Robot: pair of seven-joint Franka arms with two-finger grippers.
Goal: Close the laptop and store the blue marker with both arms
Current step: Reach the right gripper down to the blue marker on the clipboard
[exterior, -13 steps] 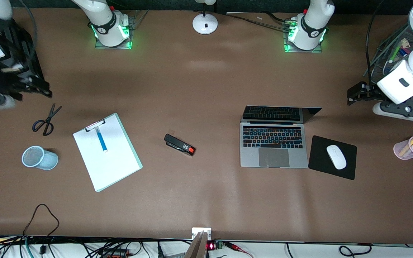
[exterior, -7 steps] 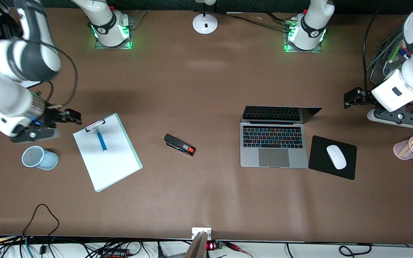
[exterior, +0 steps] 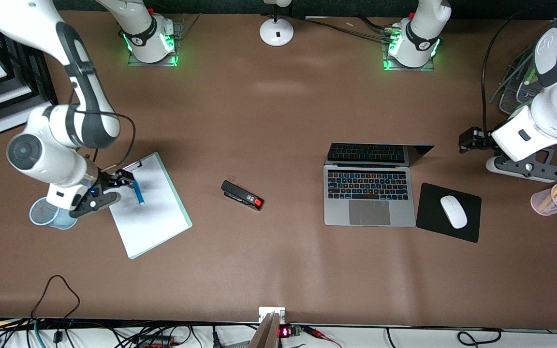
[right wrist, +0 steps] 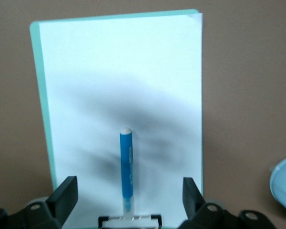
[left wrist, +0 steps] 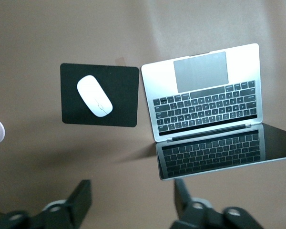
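The laptop (exterior: 369, 186) sits open toward the left arm's end of the table, silver-grey with black keys lit in colours and a large grey trackpad, its screen tilted back, just beside a black mouse pad (exterior: 433, 224) carrying a white mouse (exterior: 453, 211). The left gripper (exterior: 467, 140) hangs over bare table near the laptop's screen edge, fingers (left wrist: 81, 198) spread wide apart. The blue marker (right wrist: 126, 164) (slim, white tip) lies on the paper of a clipboard (exterior: 155, 222) toward the right arm's end, and the right gripper (exterior: 124, 178) hovers over the clip end, fingers (right wrist: 66, 191) parted on either side of the marker without touching it.

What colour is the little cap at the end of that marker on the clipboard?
White, on a bright-blue marker. It shows best in the right wrist view.
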